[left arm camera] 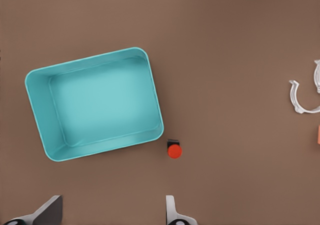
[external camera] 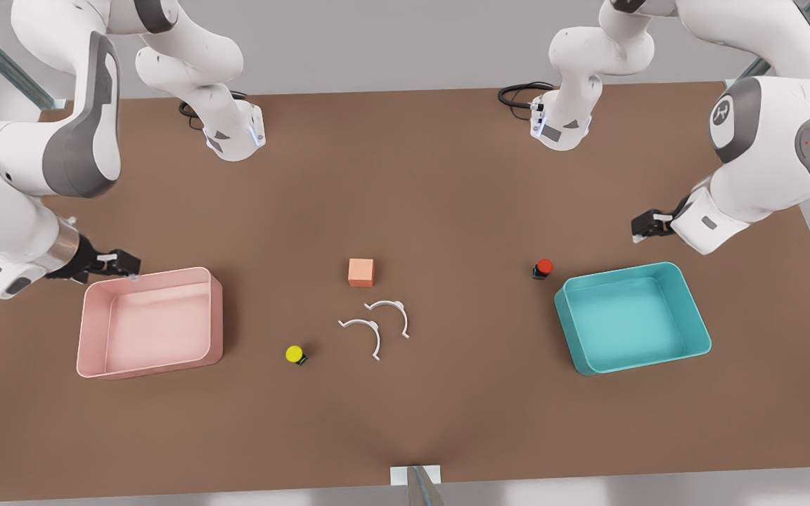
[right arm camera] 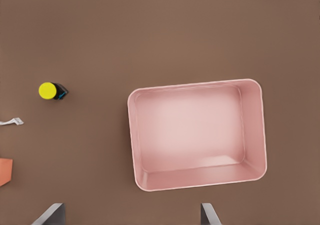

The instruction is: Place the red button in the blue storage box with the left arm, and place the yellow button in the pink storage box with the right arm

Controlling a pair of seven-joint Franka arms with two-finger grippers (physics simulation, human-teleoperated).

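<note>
Both grippers, left [external camera: 647,226] and right [external camera: 120,263], hang open; tiny, light, rigid red button [external camera: 543,268] and yellow button [external camera: 295,354] probably want pinching at their dark bases

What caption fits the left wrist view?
Open left gripper hovering above the empty blue storage box, red button beside it.

Front view overhead – wrist views face down.

I'm seeing a red button [external camera: 543,267], a yellow button [external camera: 294,354], a teal-blue storage box [external camera: 632,316], a pale pink storage box [external camera: 150,322], an orange cube [external camera: 361,273] and a brown table [external camera: 405,176].
</note>
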